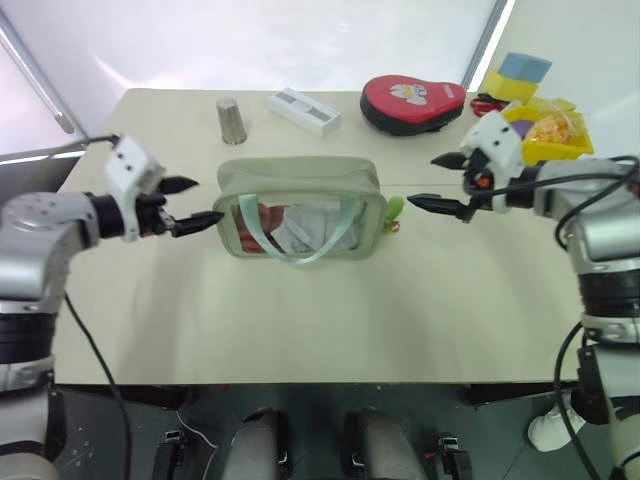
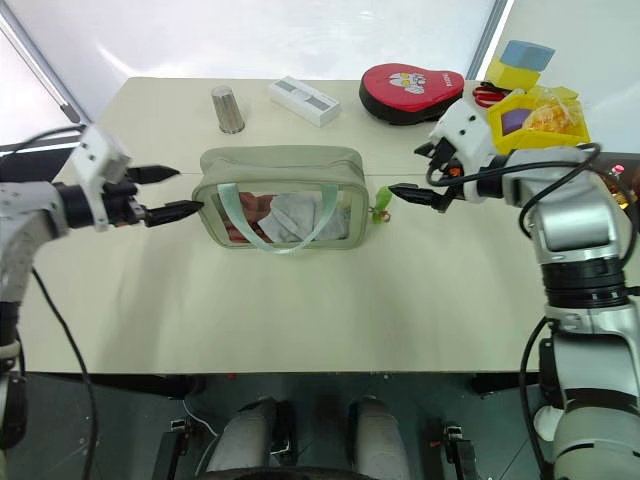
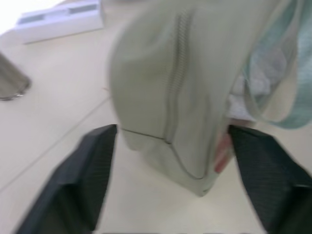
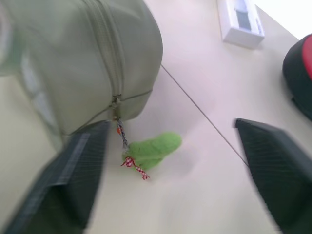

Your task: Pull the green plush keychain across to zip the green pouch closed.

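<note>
Zipper (image 4: 113, 63) shows shut beside green plush keychain (image 4: 153, 148); both hands gape empty.

No text, label, brand, number or sign is showing clearly enough to be read. The red case (image 2: 413, 91) lying near the table's (image 2: 300, 310) far right edge is carrying a small white-and-dark printed patch on its top, but its marks are staying too small to make out as letters.
</note>
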You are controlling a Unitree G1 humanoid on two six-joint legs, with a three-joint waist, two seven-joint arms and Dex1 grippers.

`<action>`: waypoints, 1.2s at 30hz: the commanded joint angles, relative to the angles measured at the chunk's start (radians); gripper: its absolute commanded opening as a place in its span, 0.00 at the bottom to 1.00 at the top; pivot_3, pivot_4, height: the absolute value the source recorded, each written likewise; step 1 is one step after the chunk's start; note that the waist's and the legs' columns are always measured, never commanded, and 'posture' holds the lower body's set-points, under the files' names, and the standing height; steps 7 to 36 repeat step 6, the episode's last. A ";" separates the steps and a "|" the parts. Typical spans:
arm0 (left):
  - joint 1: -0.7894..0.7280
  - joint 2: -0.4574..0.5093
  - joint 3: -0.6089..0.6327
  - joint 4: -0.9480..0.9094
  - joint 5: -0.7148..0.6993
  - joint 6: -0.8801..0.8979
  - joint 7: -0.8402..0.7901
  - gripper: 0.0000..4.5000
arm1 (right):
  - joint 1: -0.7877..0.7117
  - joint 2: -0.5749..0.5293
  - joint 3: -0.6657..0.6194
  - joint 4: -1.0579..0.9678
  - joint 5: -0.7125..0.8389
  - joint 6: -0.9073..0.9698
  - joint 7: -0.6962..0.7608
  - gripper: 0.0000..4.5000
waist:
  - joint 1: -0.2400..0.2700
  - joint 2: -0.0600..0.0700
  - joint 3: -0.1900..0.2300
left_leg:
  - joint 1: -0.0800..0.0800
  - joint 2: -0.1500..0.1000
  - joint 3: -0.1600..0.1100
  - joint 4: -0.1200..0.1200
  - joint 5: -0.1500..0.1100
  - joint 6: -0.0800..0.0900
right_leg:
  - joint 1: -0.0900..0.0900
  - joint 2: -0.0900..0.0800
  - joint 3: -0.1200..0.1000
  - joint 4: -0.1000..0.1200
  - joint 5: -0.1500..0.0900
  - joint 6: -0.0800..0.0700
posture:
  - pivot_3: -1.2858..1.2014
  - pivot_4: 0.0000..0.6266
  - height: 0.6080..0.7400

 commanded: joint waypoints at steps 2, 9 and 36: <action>-0.037 0.056 0.055 0.055 -0.008 -0.002 -0.021 0.99 | -0.058 -0.049 -0.045 -0.080 0.094 0.077 0.070 1.00 | -0.001 0.000 0.000 | 0.000 0.000 0.000 0.000 0.000 0.000 | 0.000 0.000 0.000 0.000 0.000 0.000 | 0.52 0.24 1.00; -0.042 0.042 0.054 0.060 -0.011 -0.012 -0.011 0.99 | -0.066 -0.022 -0.054 -0.062 0.095 0.075 0.012 1.00 | 0.001 0.000 0.000 | 0.000 0.000 0.000 0.000 0.000 0.000 | 0.000 0.000 0.000 0.000 0.000 0.000 | 0.52 0.24 1.00; -0.042 0.042 0.054 0.060 -0.011 -0.012 -0.011 0.99 | -0.066 -0.022 -0.054 -0.062 0.095 0.075 0.012 1.00 | 0.001 0.000 0.000 | 0.000 0.000 0.000 0.000 0.000 0.000 | 0.000 0.000 0.000 0.000 0.000 0.000 | 0.52 0.24 1.00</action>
